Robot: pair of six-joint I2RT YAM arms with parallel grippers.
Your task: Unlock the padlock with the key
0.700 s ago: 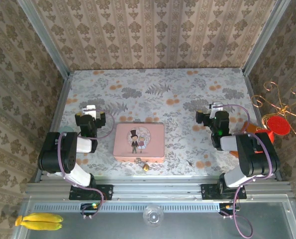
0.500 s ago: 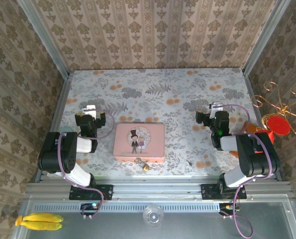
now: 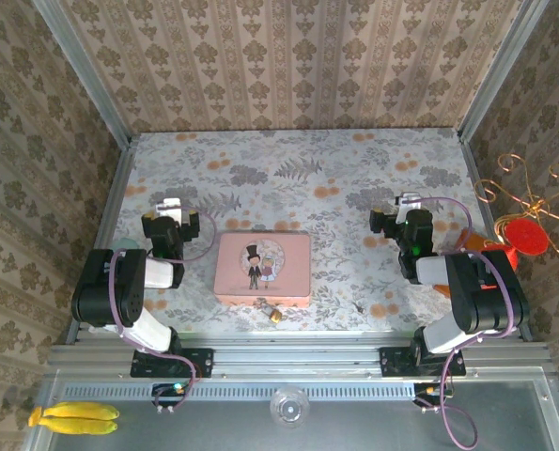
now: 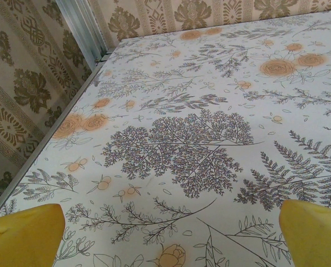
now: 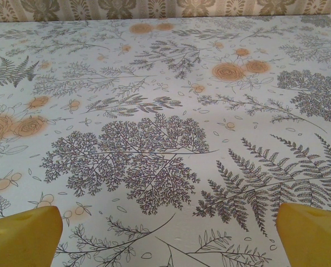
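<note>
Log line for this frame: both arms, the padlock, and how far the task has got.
left gripper: jaws open, empty | right gripper: jaws open, empty | padlock: at pink tin near edge, untouched | unlock: not begun

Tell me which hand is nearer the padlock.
Left, by a little. The left hand is farther back and to the left of the padlock, off the far left corner of the tin; the right hand is farther back and further off to the right.

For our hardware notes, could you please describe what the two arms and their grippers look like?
The left arm and right arm have black housings, white links and looping purple cables. The right arm shows a small green light. Their fingertips are yellow.
</note>
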